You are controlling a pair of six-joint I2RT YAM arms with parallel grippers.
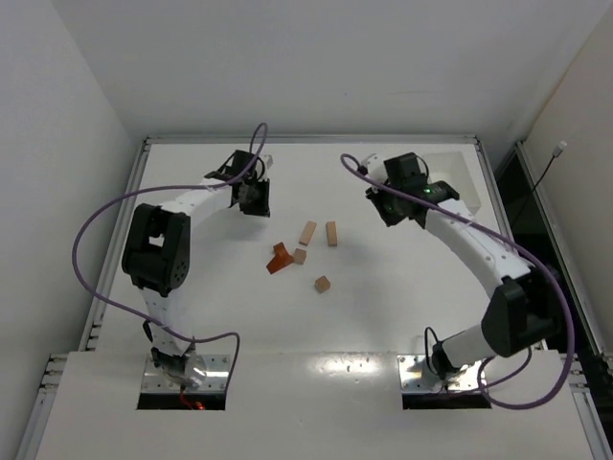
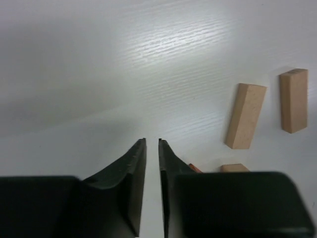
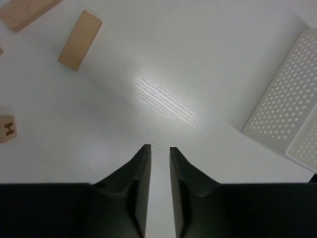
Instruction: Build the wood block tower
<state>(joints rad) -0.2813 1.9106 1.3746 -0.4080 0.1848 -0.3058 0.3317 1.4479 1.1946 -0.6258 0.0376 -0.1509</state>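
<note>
Nothing is stacked yet; you are looking at a tower that is not begun. Five wood blocks (image 1: 307, 232) are lying loose near the middle of the worktop (image 1: 211, 307), between the two arms; two pale bars (image 2: 246, 115) are lying side by side but apart, a reddish-brown piece (image 1: 279, 257) is sitting just beside a tan cube (image 1: 300, 256), and another cube (image 1: 322, 284) is resting alone nearer the bases. The left end effector (image 2: 152, 144) is hovering beside the group, fingers nearly together, gripping nothing; the right end effector (image 3: 160, 148) is doing likewise, between the blocks and the white tray (image 3: 282, 109). All the picking and stacking is waiting for you.
</note>
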